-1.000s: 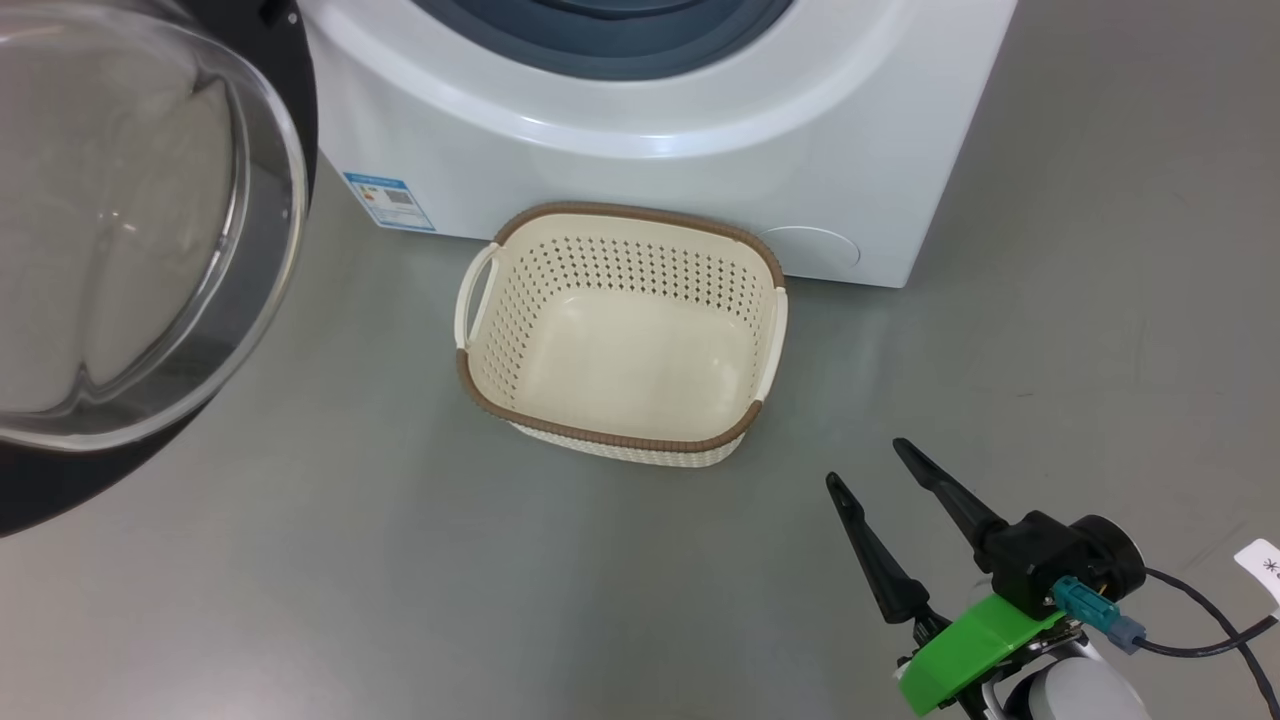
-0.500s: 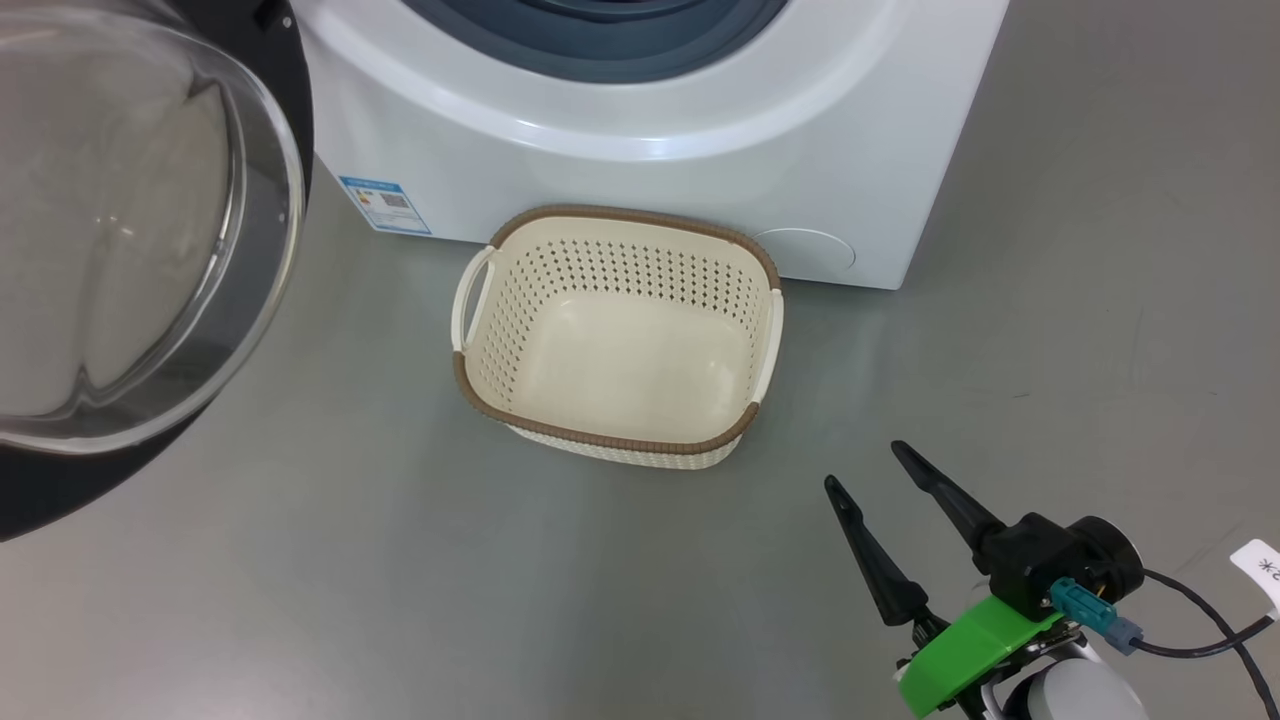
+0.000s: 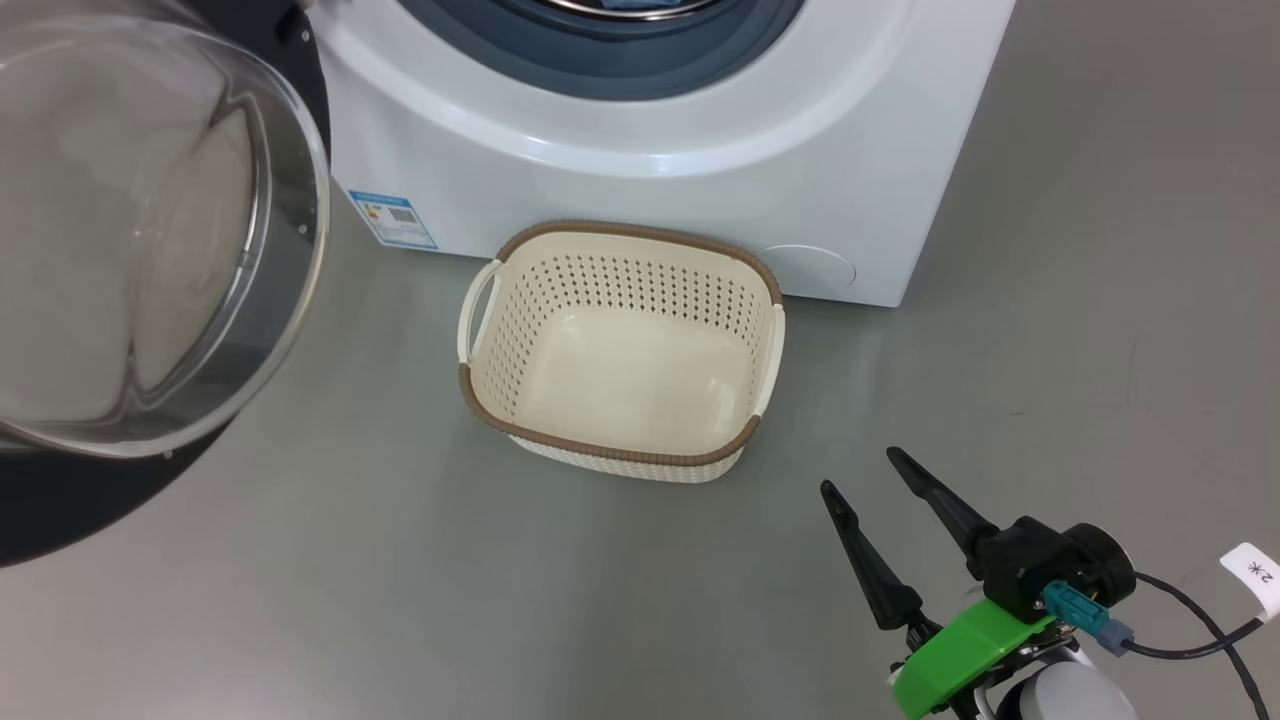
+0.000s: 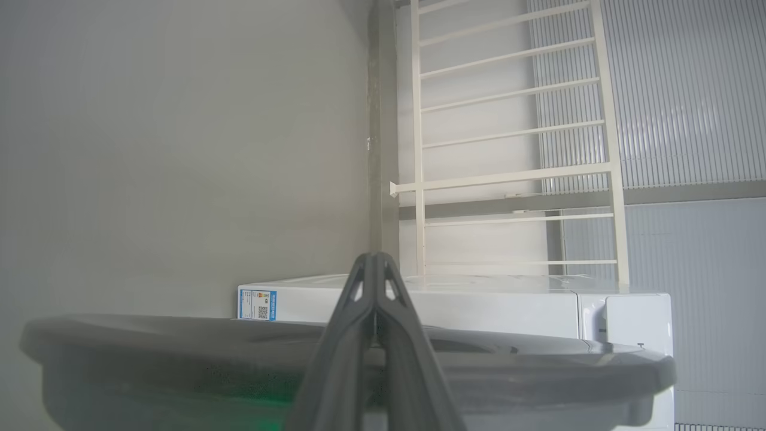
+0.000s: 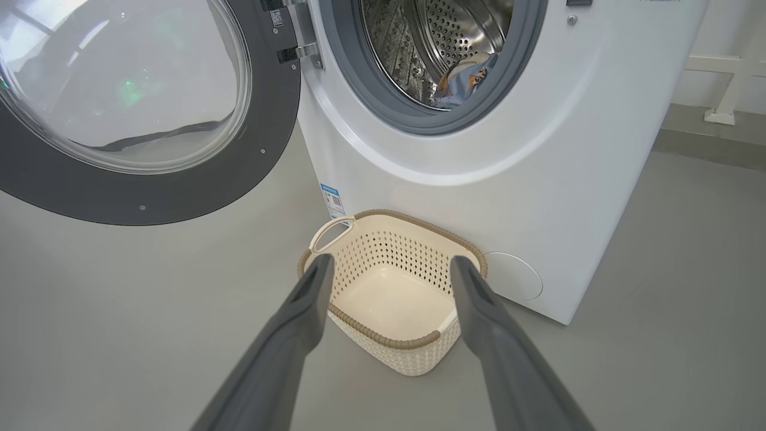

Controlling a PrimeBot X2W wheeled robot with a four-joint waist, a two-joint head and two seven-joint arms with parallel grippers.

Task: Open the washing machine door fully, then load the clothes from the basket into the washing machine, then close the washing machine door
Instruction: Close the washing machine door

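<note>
The washing machine [image 3: 700, 170] stands open, its grey gasket and steel drum [image 5: 455, 36] exposed. Light blue and orange clothes [image 5: 464, 78] lie inside the drum. The washing machine door [image 3: 130, 230] is swung out to the left, its glass bowl bulging toward me; the right wrist view shows the door's [image 5: 119, 90] dark grey inner face. The basket [image 3: 640, 232] sits empty on the floor against the machine's front. My right gripper [image 3: 859, 470] hangs open, a short way in front and to the right of the basket. My left gripper [image 4: 374, 257] is shut, fingers pressed together above the door's dark rim [image 4: 179, 353].
Grey floor [image 3: 400, 600] lies bare around the basket and in front of the machine. A blue energy label [image 3: 393, 219] marks the machine's lower left corner. A white ladder-like rack [image 4: 514, 149] and a ribbed wall panel stand behind the machine in the left wrist view.
The whole head picture has slid down a little, so the camera moved and more of the drum opening shows. The right gripper stays open in nearly the same place.
</note>
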